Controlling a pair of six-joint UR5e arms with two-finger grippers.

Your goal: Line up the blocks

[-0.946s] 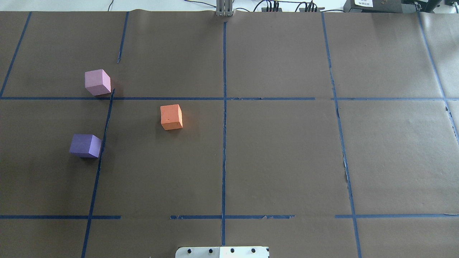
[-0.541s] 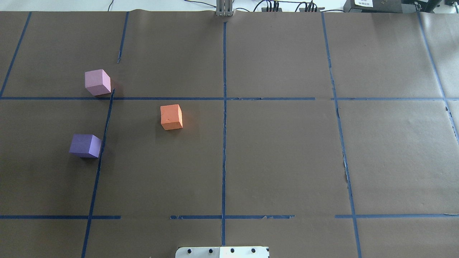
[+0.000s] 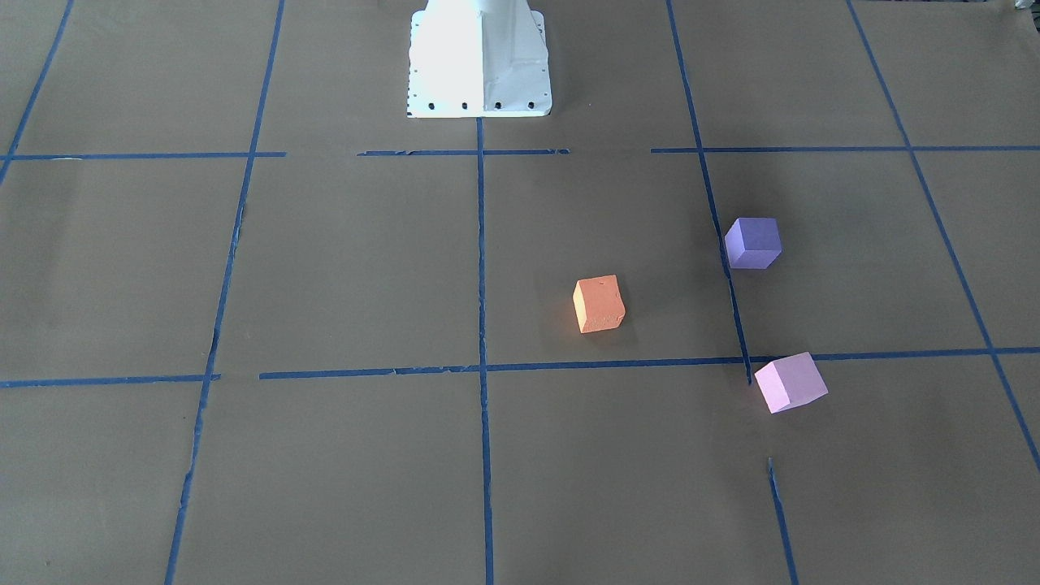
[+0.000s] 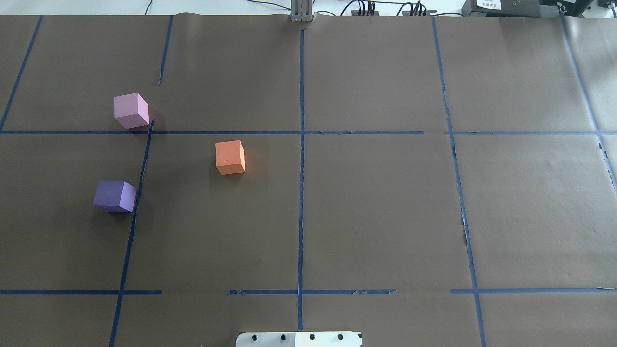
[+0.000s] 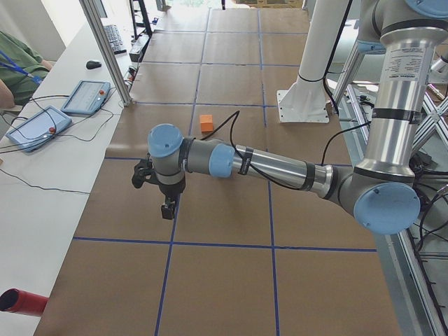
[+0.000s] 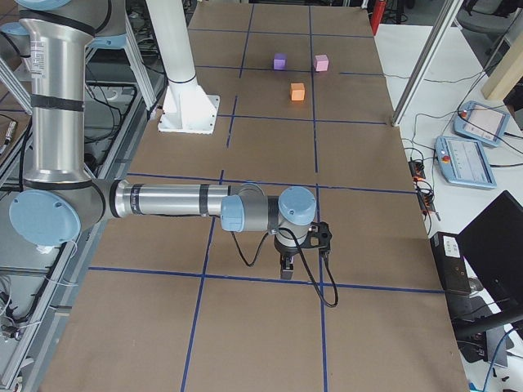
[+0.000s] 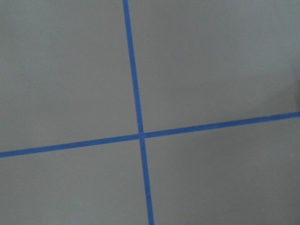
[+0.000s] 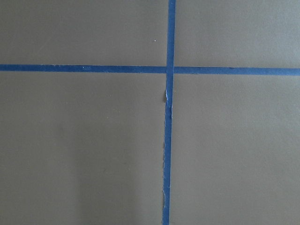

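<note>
Left pincer (image 5: 167, 210), right pincer (image 6: 287, 269), well apart from blocks (image 4: 230, 157)

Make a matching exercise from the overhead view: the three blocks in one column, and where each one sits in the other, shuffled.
Things:
1. orange block
2. purple block
3. pink block

Places:
A. farthest out from the robot's side of the three
B. closest to the central tape line
C. nearest the robot's side of the three

Pairs: 1-B, 2-C, 3-A
</note>
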